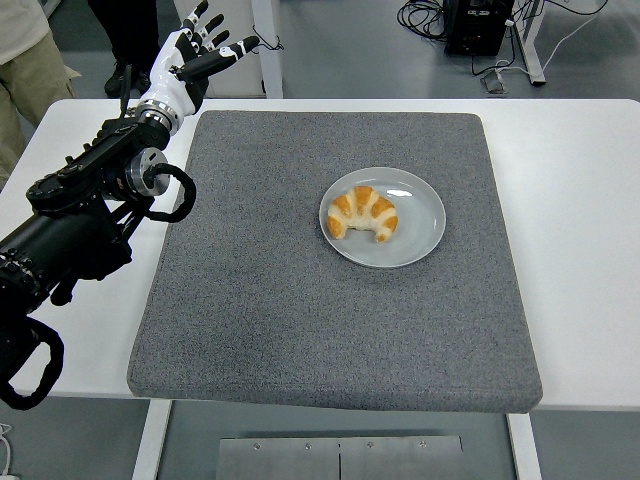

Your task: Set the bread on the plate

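A golden croissant lies on the left half of a pale round plate, which rests on the grey mat right of its middle. My left hand is raised over the table's far left corner, well away from the plate, with its white fingers spread and holding nothing. The black left arm runs from it down to the picture's left edge. The right arm does not show.
The mat covers most of the white table. A person in beige trousers stands at the top left beside the table. A black box with cables sits on the floor beyond the far edge.
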Motion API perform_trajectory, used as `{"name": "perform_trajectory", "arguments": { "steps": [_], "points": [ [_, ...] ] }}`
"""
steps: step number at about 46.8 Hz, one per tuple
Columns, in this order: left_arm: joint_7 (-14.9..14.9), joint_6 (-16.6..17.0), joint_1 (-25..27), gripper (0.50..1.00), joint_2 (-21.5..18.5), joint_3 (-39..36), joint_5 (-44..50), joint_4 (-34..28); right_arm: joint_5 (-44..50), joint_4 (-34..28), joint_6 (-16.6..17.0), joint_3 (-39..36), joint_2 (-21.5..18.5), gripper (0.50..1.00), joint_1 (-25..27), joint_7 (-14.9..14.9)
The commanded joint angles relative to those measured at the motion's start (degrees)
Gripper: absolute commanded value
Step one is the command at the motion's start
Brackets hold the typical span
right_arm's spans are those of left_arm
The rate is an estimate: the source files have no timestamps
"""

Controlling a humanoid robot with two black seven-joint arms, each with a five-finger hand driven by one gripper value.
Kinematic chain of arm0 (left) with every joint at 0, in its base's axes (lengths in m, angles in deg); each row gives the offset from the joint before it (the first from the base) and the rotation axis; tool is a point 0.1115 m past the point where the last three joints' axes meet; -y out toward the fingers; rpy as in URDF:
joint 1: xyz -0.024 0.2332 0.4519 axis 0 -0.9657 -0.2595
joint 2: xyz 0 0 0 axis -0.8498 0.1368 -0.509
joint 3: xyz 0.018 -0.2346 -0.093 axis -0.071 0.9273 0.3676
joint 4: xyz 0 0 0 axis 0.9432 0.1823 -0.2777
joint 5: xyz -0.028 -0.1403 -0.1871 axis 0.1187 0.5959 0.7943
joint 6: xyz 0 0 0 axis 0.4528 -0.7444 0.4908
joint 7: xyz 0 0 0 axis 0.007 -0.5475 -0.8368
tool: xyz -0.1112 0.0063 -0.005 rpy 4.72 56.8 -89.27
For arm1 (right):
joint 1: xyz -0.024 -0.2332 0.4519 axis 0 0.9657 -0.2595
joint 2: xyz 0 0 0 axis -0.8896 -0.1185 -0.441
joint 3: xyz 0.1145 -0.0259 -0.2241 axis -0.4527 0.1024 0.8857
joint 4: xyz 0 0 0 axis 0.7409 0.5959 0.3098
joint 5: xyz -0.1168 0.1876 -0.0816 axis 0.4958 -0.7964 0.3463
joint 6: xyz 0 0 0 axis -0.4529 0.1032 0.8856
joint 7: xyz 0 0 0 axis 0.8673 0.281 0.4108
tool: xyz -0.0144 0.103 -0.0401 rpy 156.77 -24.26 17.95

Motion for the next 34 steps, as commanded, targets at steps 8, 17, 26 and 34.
{"name": "perform_trajectory", "arguments": {
  "steps": [8,17,26,34],
  "points": [
    [0.65,-8.00,-0.10,0.966,1.14,1.81,7.22,3.07,0.00,0.00,-0.03,-0.02,0.00,1.000,0.00,0.00],
    [0.39,-15.74,-0.10,0.966,3.43,1.72,9.95,8.78,0.00,0.70,0.23,-0.11,0.00,1.000,-0.26,0.00],
    [0.39,-16.10,-0.45,0.966,4.31,1.72,10.66,11.34,0.00,0.35,0.05,-0.02,0.00,1.000,0.26,0.00],
    [0.30,-16.10,-0.45,0.966,5.28,1.72,10.66,12.13,0.00,0.26,-0.12,-0.02,0.00,1.000,0.44,0.00]
  ]
}}
